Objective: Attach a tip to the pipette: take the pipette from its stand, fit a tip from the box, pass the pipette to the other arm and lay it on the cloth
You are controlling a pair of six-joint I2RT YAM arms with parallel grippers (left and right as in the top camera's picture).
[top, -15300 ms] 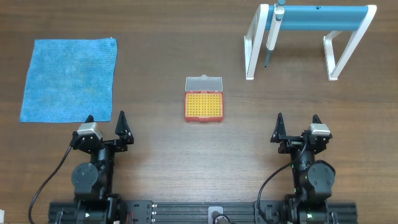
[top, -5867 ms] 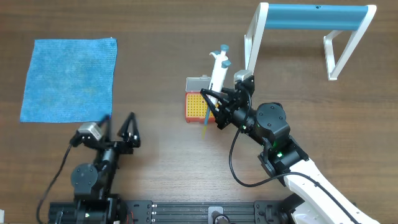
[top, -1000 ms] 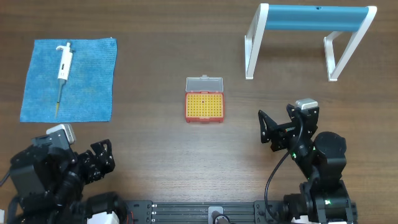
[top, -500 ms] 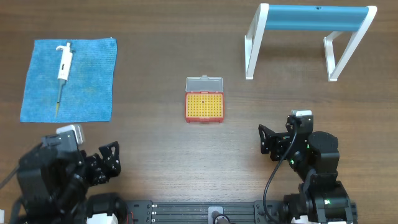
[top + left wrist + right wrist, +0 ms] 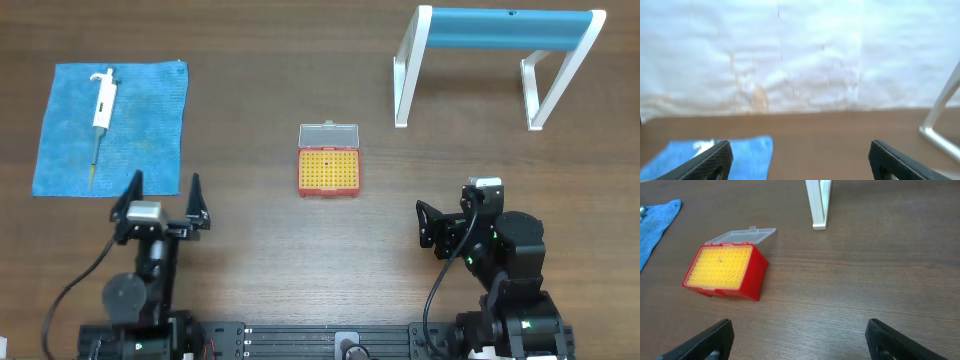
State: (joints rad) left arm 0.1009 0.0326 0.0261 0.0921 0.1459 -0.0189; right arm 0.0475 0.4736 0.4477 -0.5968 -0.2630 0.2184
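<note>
The brown tabletop (image 5: 250, 80) carries everything. The white-and-blue stand (image 5: 505, 28) is far ahead of the right gripper (image 5: 799, 325), well apart from it. The blue cloth (image 5: 140, 120) lies just ahead of the left gripper (image 5: 165, 183), mostly off to its left. Both grippers sit low near their bases, fingers spread wide and holding nothing. The red box (image 5: 328, 170), lid open, stands ahead of and between them, front-left of the right one. The pipette (image 5: 101, 100) lies on the cloth, ahead-left of the left gripper, its yellow tip end nearer that gripper.
</note>
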